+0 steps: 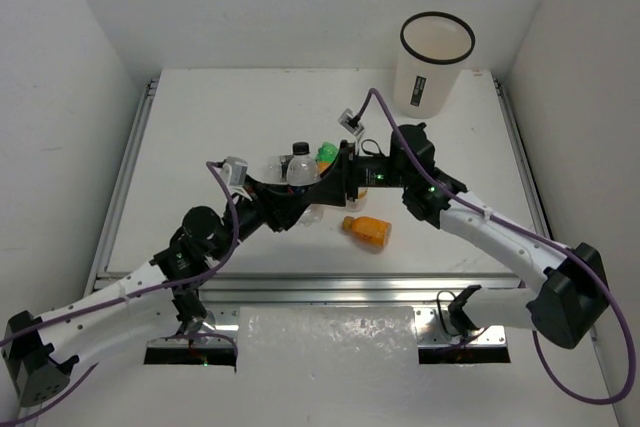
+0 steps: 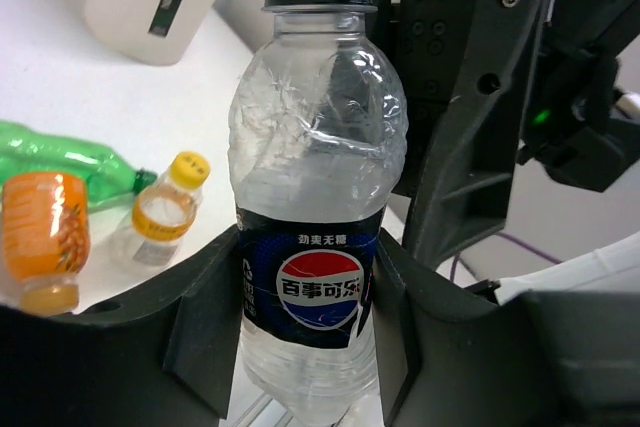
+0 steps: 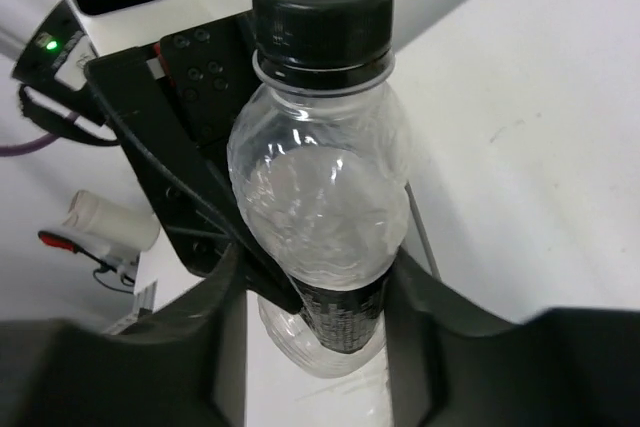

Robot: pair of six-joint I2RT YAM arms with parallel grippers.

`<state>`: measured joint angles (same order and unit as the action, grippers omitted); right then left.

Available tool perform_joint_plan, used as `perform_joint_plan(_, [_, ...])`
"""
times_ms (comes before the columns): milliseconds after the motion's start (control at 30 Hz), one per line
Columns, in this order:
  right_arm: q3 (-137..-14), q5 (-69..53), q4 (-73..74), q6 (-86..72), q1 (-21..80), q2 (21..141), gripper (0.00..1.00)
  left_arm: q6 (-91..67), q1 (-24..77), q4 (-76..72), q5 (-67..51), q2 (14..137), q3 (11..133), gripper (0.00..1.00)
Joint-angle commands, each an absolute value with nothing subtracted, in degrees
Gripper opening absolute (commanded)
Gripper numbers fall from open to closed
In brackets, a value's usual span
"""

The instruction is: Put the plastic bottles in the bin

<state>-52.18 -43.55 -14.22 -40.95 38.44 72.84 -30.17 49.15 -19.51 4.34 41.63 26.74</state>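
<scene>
- Viewing from the top external camera, the left gripper (image 1: 288,185) and the right gripper (image 1: 328,177) meet over the middle of the white table (image 1: 200,137). Both sit around one upright clear plastic bottle with a black cap and dark label (image 1: 300,169).
- The tall white cylindrical bin with a black rim (image 1: 428,82) stands at the far right, well apart from this bottle. A green plastic bottle (image 1: 325,155) lies just beside the grippers. An orange plastic bottle (image 1: 367,231) lies nearer the arm bases.
- Left wrist view: the left fingers press the label from both sides, set narrow and holding the bottle low on its body. Only this view shows a small clear bottle with a yellow cap (image 2: 165,209), which lies beside the green and orange ones.
- Right wrist view: the right fingers flank the lower body closely and appear clamped on it. Only this view shows a left finger crowded alongside the bottle inside that hold.
- Risk: two grippers share one thin, creased bottle. If either arm heads for the bin before the other lets go, the bottle may twist, crush or slip free and fall short of the bin. The crowded fingers may also collide.
</scene>
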Motion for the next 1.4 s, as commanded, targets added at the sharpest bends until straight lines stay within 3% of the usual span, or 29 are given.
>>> perform_joint_plan(0, [-53.0,-39.6,-22.8,-39.4,39.7,71.9,0.34,-27.7,50.3,-22.9,-2.4,43.4,29.9,0.22])
perform_joint_plan(33, [-52.8,-40.2,-23.9,-39.5,39.7,71.7,0.35,-27.3,50.3,-22.4,-2.4,43.9,30.1,0.17])
perform_joint_plan(67, [-52.7,-40.5,-23.9,-39.5,39.8,71.5,0.45,-27.2,50.4,-22.2,-2.5,43.9,30.3,0.14])
perform_joint_plan(100, [-52.7,-40.6,-24.0,-39.5,39.7,71.4,0.64,-27.0,50.3,-22.2,-2.6,44.0,30.4,0.14])
perform_joint_plan(133, [-52.9,-40.5,-23.8,-39.5,39.7,71.1,0.97,-27.1,50.3,-22.2,-2.5,44.0,30.3,0.07])
perform_joint_plan(167, [-53.0,-40.5,-23.5,-39.4,39.7,70.9,0.99,-27.1,50.3,-22.1,-2.4,44.1,30.1,0.05])
perform_joint_plan(433, [-54.7,-34.6,-20.1,-38.1,39.5,70.3,0.99,-26.6,50.3,-23.2,-5.4,42.8,29.2,0.0])
perform_joint_plan(567, [-56.4,-37.2,-19.9,-38.5,39.5,72.8,0.51,-26.2,50.3,-22.9,-5.0,42.5,29.4,0.13])
perform_joint_plan(667, [-56.5,-37.4,-20.6,-37.9,39.5,73.5,0.4,-25.4,50.3,-22.9,-6.4,43.2,29.6,0.21])
perform_joint_plan(733, [-56.4,-38.1,-21.7,-38.0,38.9,73.3,0.44,-25.2,50.3,-23.1,-6.9,43.9,29.2,0.11])
perform_joint_plan(767, [-56.3,-38.1,-22.4,-38.8,38.4,72.9,0.66,-25.1,50.3,-23.5,-7.0,43.9,28.9,0.0])
perform_joint_plan(800, [-56.1,-38.1,-22.5,-39.3,38.2,72.6,0.91,-25.2,50.3,-23.6,-6.9,43.9,28.7,0.0])
perform_joint_plan(833, [-56.0,-38.1,-22.5,-39.5,38.0,72.3,0.99,-25.3,50.3,-23.7,-6.6,43.8,28.1,0.0])
perform_joint_plan(1033, [-55.5,-36.8,-22.6,-40.2,36.7,71.2,0.99,-24.3,50.3,-24.3,-8.7,43.3,28.2,0.0])
perform_joint_plan(1067, [-55.9,-37.3,-22.3,-40.1,36.6,71.5,0.95,-24.3,50.3,-24.3,-8.6,43.2,28.1,0.0])
perform_joint_plan(1100, [-56.2,-37.7,-22.1,-40.0,36.6,71.6,0.78,-24.4,50.4,-24.3,-8.3,43.1,28.1,0.0])
perform_joint_plan(1133, [-56.4,-38.1,-21.9,-39.9,36.6,72.0,0.7,-24.4,50.4,-24.3,-7.5,42.7,28.0,0.0])
perform_joint_plan(1200, [-56.7,-40.4,-21.4,-39.9,36.6,73.0,0.63,-24.5,50.3,-23.8,-6.4,42.7,28.5,0.0])
perform_joint_plan(1267, [-56.3,-41.9,-20.5,-39.7,36.6,73.6,0.67,-24.3,50.3,-23.3,-5.5,42.8,29.1,0.0])
perform_joint_plan(1300, [-56.1,-42.6,-20.5,-39.6,36.6,73.8,0.8,-24.3,50.3,-22.9,-4.8,43.0,29.3,0.0])
perform_joint_plan(1367, [-55.4,-44.4,-20.7,-40.0,36.5,73.8,0.84,-24.0,50.3,-22.2,-3.6,43.3,30.3,0.0])
